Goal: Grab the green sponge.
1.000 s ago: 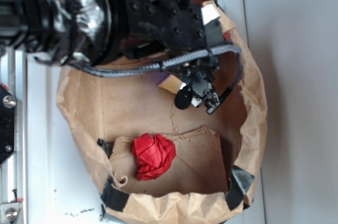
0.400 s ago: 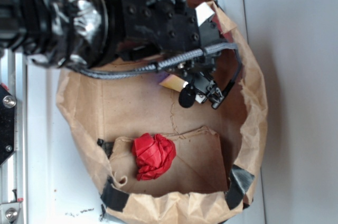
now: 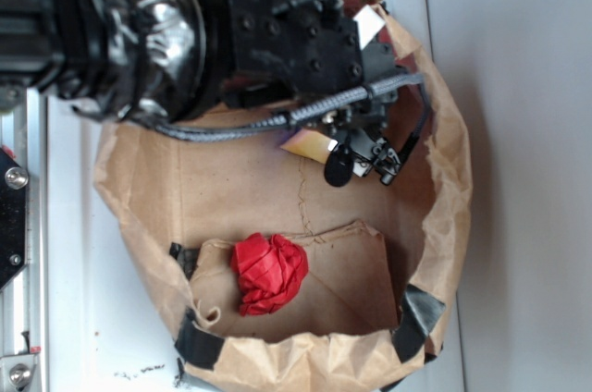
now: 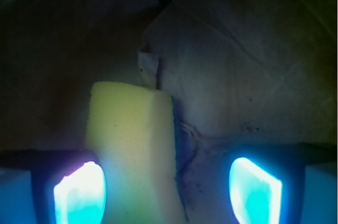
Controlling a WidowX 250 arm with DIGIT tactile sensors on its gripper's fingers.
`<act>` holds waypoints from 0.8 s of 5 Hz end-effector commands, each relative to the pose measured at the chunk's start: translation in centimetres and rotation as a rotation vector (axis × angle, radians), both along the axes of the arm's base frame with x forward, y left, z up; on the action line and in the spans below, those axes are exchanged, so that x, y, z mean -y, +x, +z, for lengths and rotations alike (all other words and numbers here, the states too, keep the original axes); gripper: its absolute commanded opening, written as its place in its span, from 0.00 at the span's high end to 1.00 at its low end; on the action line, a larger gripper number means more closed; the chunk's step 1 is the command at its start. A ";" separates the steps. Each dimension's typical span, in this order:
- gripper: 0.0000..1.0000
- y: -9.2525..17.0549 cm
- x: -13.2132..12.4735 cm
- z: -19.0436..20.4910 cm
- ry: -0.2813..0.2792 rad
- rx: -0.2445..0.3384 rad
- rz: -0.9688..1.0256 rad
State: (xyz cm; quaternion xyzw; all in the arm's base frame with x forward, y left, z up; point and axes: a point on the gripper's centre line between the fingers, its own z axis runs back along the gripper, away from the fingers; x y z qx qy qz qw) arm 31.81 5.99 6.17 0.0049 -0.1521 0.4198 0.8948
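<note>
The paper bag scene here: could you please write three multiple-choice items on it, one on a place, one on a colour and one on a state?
1. Where does the sponge lie in the wrist view?
A. between the two fingers, nearer the left one
B. outside both fingers
C. on top of the ball

2. What colour is the crumpled ball in the paper bag?
A. blue
B. red
C. white

3. How does the gripper stand?
A. shut on the ball
B. open, with the sponge in the gap
C. outside the bag

Key: 1 A, the pale-yellow block sits by the left finger. 2 B, the exterior view shows it red. 3 B, the fingers stand apart and the right one is clear of the sponge.
</note>
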 end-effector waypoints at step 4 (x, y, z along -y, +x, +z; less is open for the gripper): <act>0.00 0.7 0.2 3.7 -0.045 0.031 -0.028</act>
